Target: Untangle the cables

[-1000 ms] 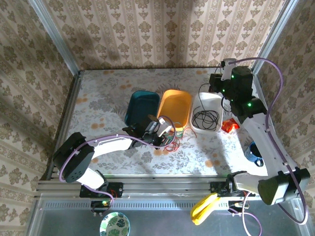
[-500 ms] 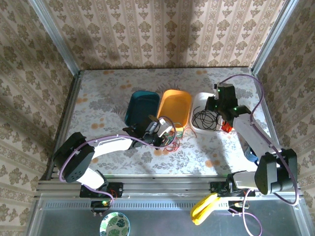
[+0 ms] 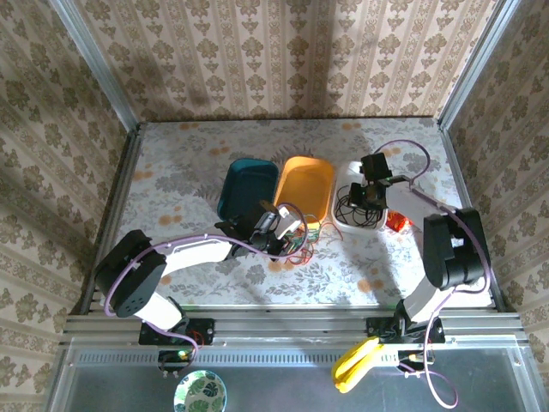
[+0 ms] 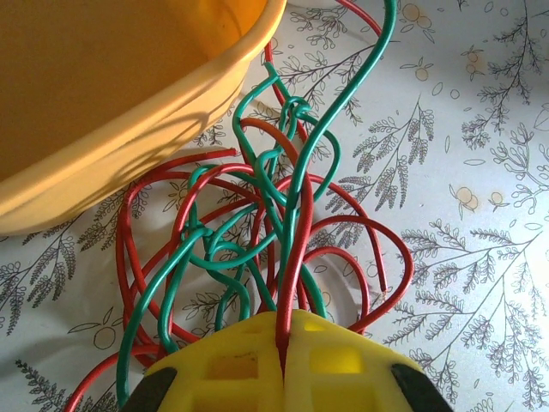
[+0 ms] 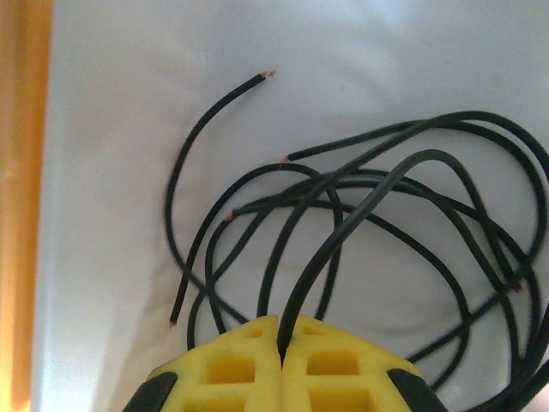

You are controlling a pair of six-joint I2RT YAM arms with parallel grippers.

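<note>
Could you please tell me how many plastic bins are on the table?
3, in a row: the dark teal plastic bin at left, the orange plastic bin in the middle, the white plastic bin at right, holding thin black cables.

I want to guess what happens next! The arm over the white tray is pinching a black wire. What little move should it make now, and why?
Probably open the right gripper and let go. Its jaws are shut on a black cable right over the white tray, where other black cables already lie loose, so it seems to belong there.
</note>
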